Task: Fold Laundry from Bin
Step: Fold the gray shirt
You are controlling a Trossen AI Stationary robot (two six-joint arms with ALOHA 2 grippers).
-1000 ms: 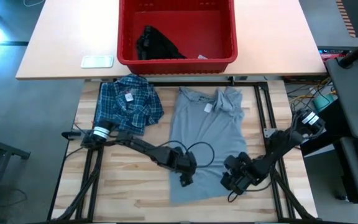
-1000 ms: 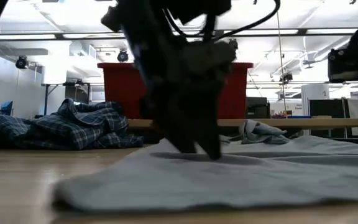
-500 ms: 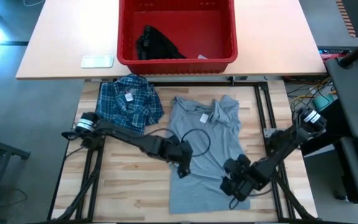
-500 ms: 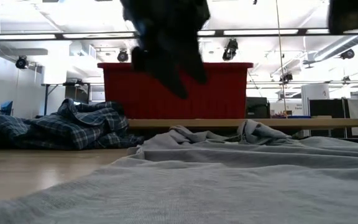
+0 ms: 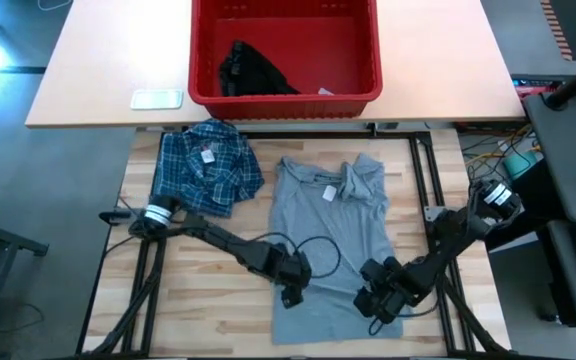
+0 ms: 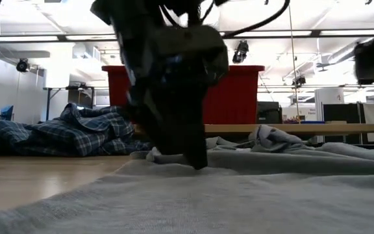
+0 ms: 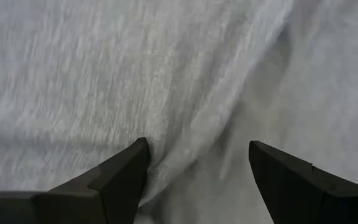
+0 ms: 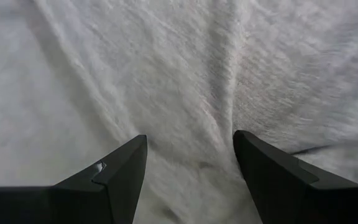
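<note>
From above, the grey T-shirt (image 5: 330, 235) lies spread flat on the wooden worktop (image 5: 193, 295), just on the near side of the red bin (image 5: 284, 52). Its collar end is bunched toward the bin. The plaid shirt (image 5: 206, 166) lies crumpled beside the T-shirt, also near the bin, and a small black garment (image 5: 251, 72) is inside the bin. The left gripper (image 5: 290, 290) is over the T-shirt's lower left edge, far from the bin. The right gripper (image 5: 376, 300) is over its lower right edge. Compared with half a second ago, the left gripper has moved away from the bin and down again to the hem, while the T-shirt lies almost as it did then.

In the low view, the left gripper (image 6: 190, 153) reaches down with its tip on the grey cloth; half a second ago it hung high above it. The plaid shirt (image 6: 70, 133) and the bin (image 6: 239, 94) stand behind.

In the left wrist view, the fingers (image 7: 120, 177) are spread apart, with wrinkled grey cloth (image 7: 185, 81) between them, not pinched.

In the right wrist view, the fingers (image 8: 120, 171) are also spread, over a raised fold of the cloth (image 8: 185, 74), and they grasp nothing.
</note>
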